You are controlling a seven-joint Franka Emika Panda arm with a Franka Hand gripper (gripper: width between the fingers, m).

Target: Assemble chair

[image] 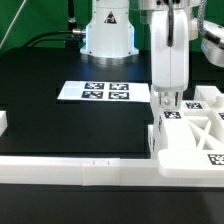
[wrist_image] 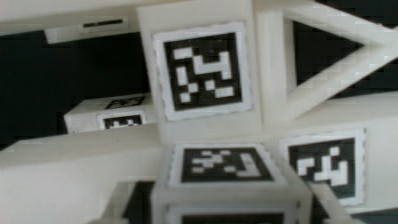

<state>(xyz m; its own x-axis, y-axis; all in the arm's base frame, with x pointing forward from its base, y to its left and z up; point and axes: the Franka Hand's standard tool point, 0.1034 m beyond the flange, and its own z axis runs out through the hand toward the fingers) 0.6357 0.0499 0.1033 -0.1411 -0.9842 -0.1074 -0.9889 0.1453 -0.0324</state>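
The gripper (image: 167, 100) is seen low over the chair parts at the exterior view's right side of the table (image: 70, 125). Its fingers (image: 160, 99) are close together. A small white bar (image: 167, 116) stands upright right under them, and the fingers look closed on its top. In the wrist view the same bar (wrist_image: 224, 170) is seen from above, with a black-and-white tag on its top, and the dark finger tips are seen at each side of it, low in the picture. Whether the tips press on the bar cannot be told for sure from that view.

The bar is placed among the other white chair parts. Just beside it lies the frame (image: 208, 135) with crossed bars, and its slanted bars (wrist_image: 329, 60) are seen in the wrist view too. A tall white piece (wrist_image: 199, 65) with a big tag is seen behind the bar in the wrist view. More tagged blocks are seen near it.

The chair parts are pushed into the corner made by the long white rails (image: 70, 170) at the front edge of the table.

The marker board (image: 95, 91) lies flat on the black table, well apart from the gripper, toward the exterior view's left. The robot's white base (image: 108, 30) is seen behind it.
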